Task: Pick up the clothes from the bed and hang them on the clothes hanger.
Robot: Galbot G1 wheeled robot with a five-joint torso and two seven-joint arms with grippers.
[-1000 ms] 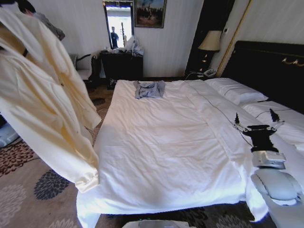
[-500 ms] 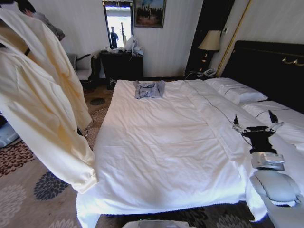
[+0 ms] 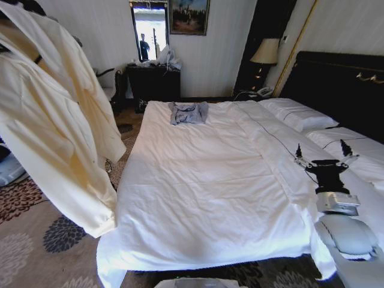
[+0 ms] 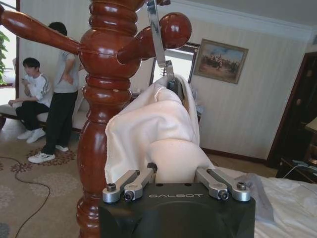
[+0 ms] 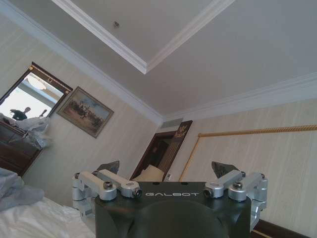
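Note:
The clothes [image 3: 54, 126], a large cream long-sleeved top, hang in the air at the far left, off the bed [image 3: 204, 180], with one sleeve reaching down toward the carpet. In the left wrist view the cream fabric [image 4: 148, 134] bunches over my left gripper [image 4: 176, 171], whose links angle inward, shut on it; the fingertips are buried in the cloth. The clothes hanger's metal hook [image 4: 154, 29] rises beside a peg of the reddish wooden post [image 4: 101, 99]. My right gripper [image 3: 321, 153] stands open over the bed's right side, fingers pointing up, holding nothing.
A small grey-blue garment [image 3: 189, 112] lies at the bed's far end. Pillows [image 3: 300, 115] and a dark headboard [image 3: 336, 78] are at the right. A dark dresser [image 3: 153, 81] stands against the back wall. Patterned carpet [image 3: 36, 240] lies left of the bed.
The hanging cream top has swung: its lower sleeve end has shifted left and slightly up, and its folds have changed. The right gripper stays almost where it was.

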